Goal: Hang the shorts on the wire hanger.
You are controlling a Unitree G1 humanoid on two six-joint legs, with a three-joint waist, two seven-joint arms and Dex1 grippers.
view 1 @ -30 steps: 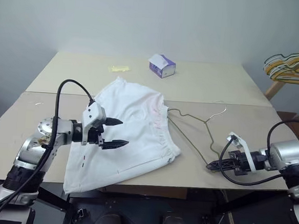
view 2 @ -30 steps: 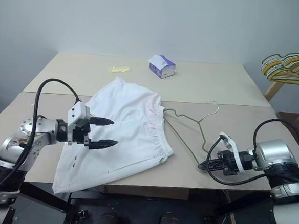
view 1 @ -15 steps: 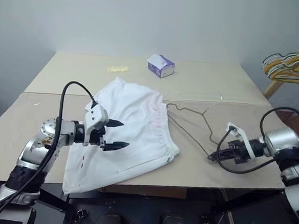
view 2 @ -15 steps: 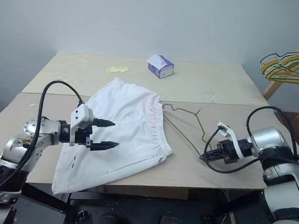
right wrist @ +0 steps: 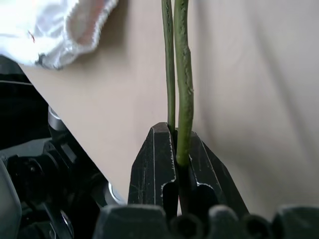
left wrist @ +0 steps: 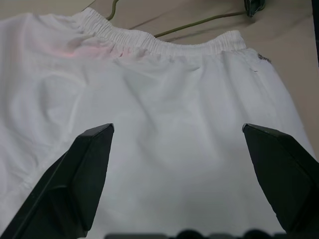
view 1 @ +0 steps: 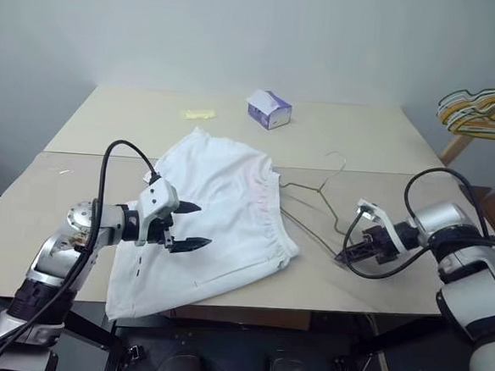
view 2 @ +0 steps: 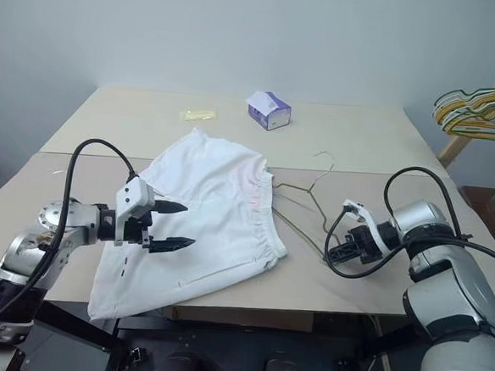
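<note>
White shorts [view 1: 220, 209] tinged pink at waistband; olive-green wire hanger [view 1: 314, 209]; purple-and-white box [view 1: 269, 109].

No readable text, label, brand, number or sign appears anywhere; the small purple-and-white box [view 1: 269, 109] at the far side of the table carries a printed pattern too small to make out, and the tiny dark and red marks on the white shorts [view 1: 219, 226] cannot be read as letters or figures
</note>
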